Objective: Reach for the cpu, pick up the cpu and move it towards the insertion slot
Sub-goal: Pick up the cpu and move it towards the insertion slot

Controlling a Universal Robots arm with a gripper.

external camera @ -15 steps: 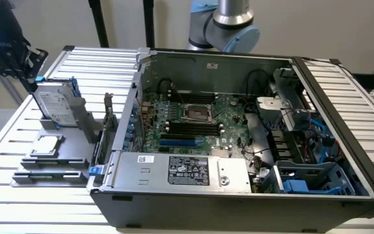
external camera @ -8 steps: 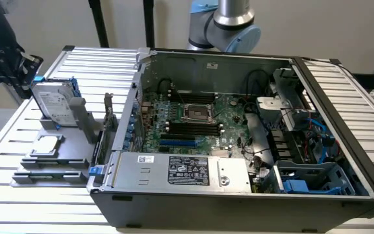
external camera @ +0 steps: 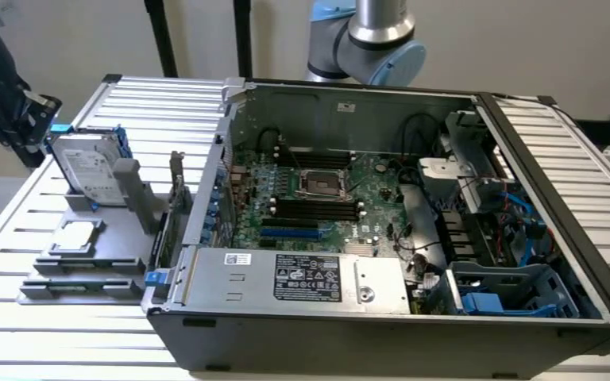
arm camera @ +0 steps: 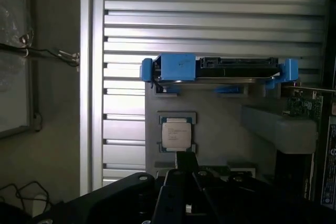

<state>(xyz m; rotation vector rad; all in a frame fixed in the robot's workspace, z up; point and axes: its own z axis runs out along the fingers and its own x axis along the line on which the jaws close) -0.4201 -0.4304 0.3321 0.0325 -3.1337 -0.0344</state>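
Silvery cpu [arm camera: 176, 134] beyond closed jaws

flat silvery cpu [external camera: 75, 236] lies well apart from the insertion slot [external camera: 323, 184]

Robotics lab or workshop (hardware-assembly bench), opened computer case [external camera: 390, 343] on slatted metal table [external camera: 72, 335]; robot arm [external camera: 380, 32] behind

The arm [external camera: 374, 36] is silver-tubed with pale blue joint caps and a black end effector [arm camera: 185, 158].
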